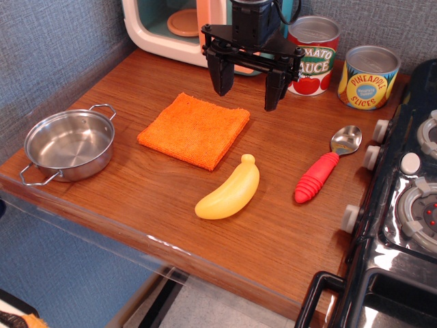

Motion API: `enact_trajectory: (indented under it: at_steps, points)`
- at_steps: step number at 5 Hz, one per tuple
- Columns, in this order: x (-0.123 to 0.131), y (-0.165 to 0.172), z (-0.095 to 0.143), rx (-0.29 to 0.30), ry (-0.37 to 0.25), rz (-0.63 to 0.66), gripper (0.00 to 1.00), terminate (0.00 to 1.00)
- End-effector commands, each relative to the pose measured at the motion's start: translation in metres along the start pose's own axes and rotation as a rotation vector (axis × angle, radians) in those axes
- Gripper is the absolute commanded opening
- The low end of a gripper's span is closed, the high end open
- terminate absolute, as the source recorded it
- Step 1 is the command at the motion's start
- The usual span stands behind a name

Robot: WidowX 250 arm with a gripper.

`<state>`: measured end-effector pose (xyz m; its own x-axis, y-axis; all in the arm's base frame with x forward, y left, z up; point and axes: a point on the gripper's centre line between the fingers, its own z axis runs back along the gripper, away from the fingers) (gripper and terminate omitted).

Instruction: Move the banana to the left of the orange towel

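The yellow toy banana [229,190] lies on the wooden table, just right of and in front of the orange towel [194,128], near the towel's front corner. The towel lies flat in the middle of the table. My gripper [247,87] hangs above the table behind the towel's far right corner, its two black fingers spread wide and empty. It is well behind the banana and touches nothing.
A steel pot [68,145] sits at the left edge. A red-handled spoon [326,168] lies right of the banana. A tomato sauce can [312,55] and a pineapple can [369,77] stand at the back right. A toy stove [403,205] borders the right; a toy microwave [174,27] stands behind.
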<state>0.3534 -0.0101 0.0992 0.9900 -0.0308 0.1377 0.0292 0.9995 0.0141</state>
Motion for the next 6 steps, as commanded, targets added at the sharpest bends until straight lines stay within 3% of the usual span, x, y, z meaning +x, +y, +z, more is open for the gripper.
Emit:
enact_trajectory:
  at_steps: [1, 2, 3, 4, 6]
  points:
    - [0.0, 0.0, 0.0, 0.0, 0.0, 0.0, 1.0, 0.0]
    - [-0.01, -0.007, -0.005, 0.019, -0.022, -0.009, 1.0, 0.0]
    - [-0.024, -0.013, -0.011, -0.024, -0.045, -0.024, 1.0, 0.0]
    - [-0.044, -0.024, -0.024, -0.077, -0.029, -0.057, 1.0, 0.0]
    - [-0.064, -0.02, -0.065, -0.034, 0.103, -0.067, 1.0, 0.0]
